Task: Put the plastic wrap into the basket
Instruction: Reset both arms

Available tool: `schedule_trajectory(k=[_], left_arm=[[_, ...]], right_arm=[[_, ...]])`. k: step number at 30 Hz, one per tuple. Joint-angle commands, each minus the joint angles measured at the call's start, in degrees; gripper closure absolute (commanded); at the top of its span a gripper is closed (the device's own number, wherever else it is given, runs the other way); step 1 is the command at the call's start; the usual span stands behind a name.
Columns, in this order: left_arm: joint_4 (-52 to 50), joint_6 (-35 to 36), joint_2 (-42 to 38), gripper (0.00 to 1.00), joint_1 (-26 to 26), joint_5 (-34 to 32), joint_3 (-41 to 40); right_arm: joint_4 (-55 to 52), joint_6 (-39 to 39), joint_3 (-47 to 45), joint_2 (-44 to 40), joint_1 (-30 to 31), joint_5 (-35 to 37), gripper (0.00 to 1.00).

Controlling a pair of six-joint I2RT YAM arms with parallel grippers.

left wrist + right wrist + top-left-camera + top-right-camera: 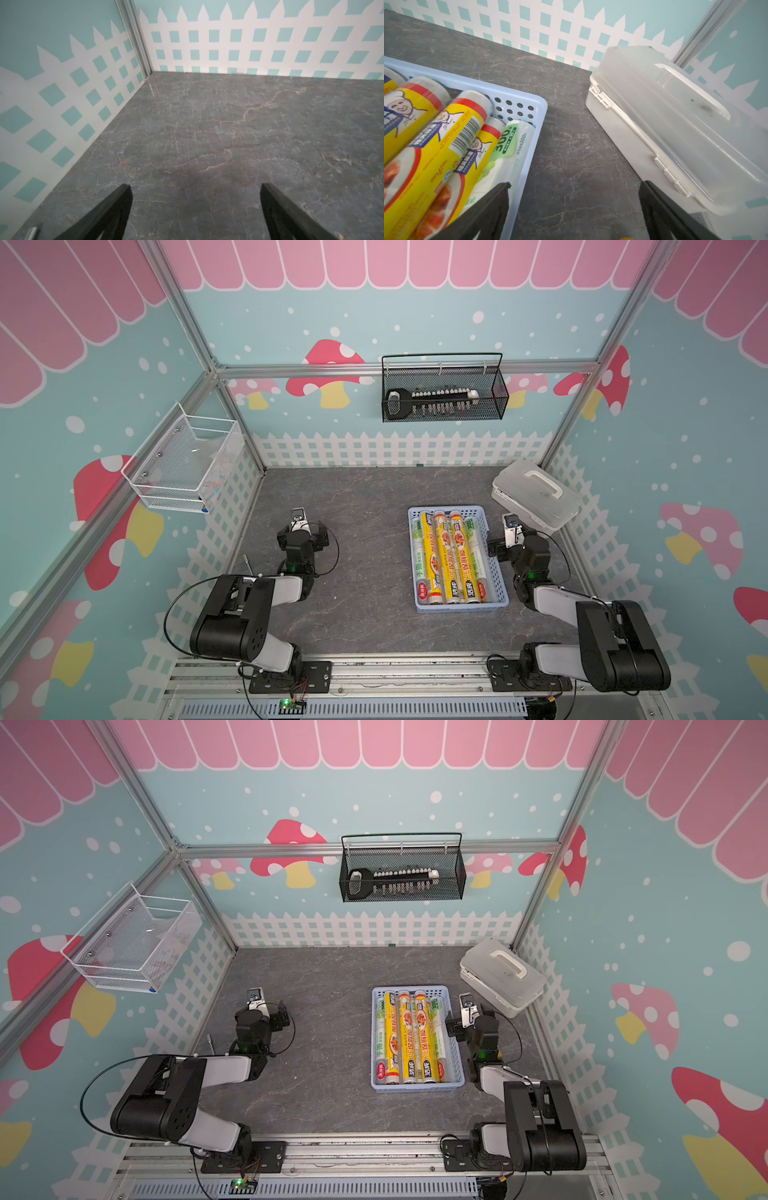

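Plastic wrap is lying in the basket, seemingly light, stiff, slippery, best gripped mid-length; left tool and right tool are gaping empty.

At least five rolls of wrap show from above, three yellow and two white-green. They lie stacked, so the full number cannot be told.

There are three baskets: one blue basket on the bench, one black wire basket and one white wire basket.

There is one lidded plastic box.

There are two hands: the left hand and the right hand.
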Motion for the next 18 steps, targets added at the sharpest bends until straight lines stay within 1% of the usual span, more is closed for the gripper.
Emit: schedule_trajectory(k=[1,2,3,4,5,6,7,8,9,11,13,15,18], left_arm=[[5.7,-1.9,1.5,0.01,1.3,3.3,0.0],[1.9,-2.4,0.2,0.01,1.4,3.6,0.8],[2.2,-2.4,0.3,0.01,1.4,3.6,0.6],[5.4,-1.9,1.4,0.01,1.4,3.3,0.1],[3.2,-2.3,0.5,0.01,1.4,3.5,0.5],[1.9,-2.4,0.1,0.01,1.5,3.6,0.7],[4.5,-2.1,1.0,0.01,1.4,3.4,0.1],[4.6,-2.0,0.8,0.01,1.3,3.1,0.0],[2.7,-2.3,0.2,0.01,1.2,3.3,0.4],[4.8,-1.6,1.0,0.01,1.0,2.7,0.0],[3.0,-1.9,0.4,0.01,0.8,2.8,0.5],[4.3,-1.7,0.9,0.01,0.8,2.7,0.2],[3.5,-1.8,0.6,0.01,0.8,2.8,0.4]], right_arm=[[11.2,0.3,-1.6,6.8,0.2,-2.7,0.0],[13.1,1.0,-1.2,8.5,0.2,-0.7,0.0],[10.8,2.1,-0.2,8.1,0.3,1.6,0.0],[4.9,2.9,1.8,6.8,0.2,3.2,0.0],[2.1,3.6,3.2,7.2,0.3,4.7,0.0],[3.4,3.5,3.2,8.0,0.4,5.1,0.01],[3.2,3.4,3.1,7.7,0.5,5.2,0.0],[1.5,3.4,3.5,7.1,0.5,5.4,0.0],[2.3,3.4,3.3,7.6,0.6,5.4,0.0],[3.0,3.6,3.1,7.6,0.6,5.6,0.0],[2.9,3.7,2.9,7.5,0.6,6.0,0.01],[3.3,3.7,2.9,7.6,0.6,5.9,0.0],[3.2,3.6,2.9,7.5,0.6,6.0,0.01]])
